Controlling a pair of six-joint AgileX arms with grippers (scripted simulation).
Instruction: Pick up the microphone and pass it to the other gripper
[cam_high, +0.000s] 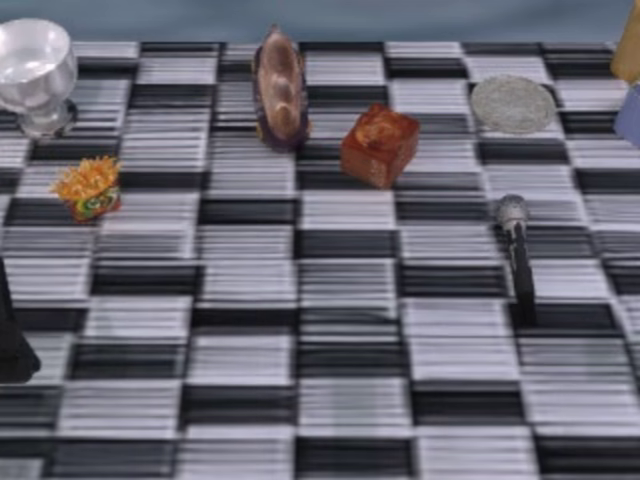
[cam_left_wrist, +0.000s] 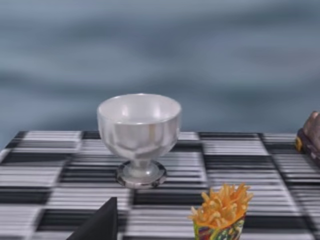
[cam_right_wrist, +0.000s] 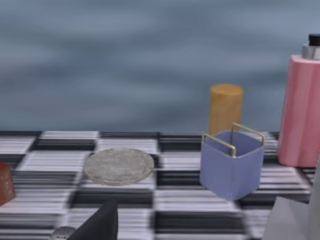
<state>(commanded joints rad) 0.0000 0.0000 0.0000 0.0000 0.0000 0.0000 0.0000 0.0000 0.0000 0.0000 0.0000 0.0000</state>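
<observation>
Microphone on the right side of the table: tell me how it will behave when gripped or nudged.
The microphone lies flat, untouched, so it cannot tip. Its slim round handle will probably roll sideways if nudged. The rounded mesh head looks hard to pinch; the handle seems the safer grip. It looks stiff and likely light.

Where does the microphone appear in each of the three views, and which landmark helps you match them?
Top view: the microphone lies on the table's right side, mesh head toward the far edge, nearer than the grey disc.
Left wrist view: not in it.
Right wrist view: only its mesh head peeks in at the lower edge.
Shared landmark: the grey disc, beyond the microphone in both views showing it.
</observation>
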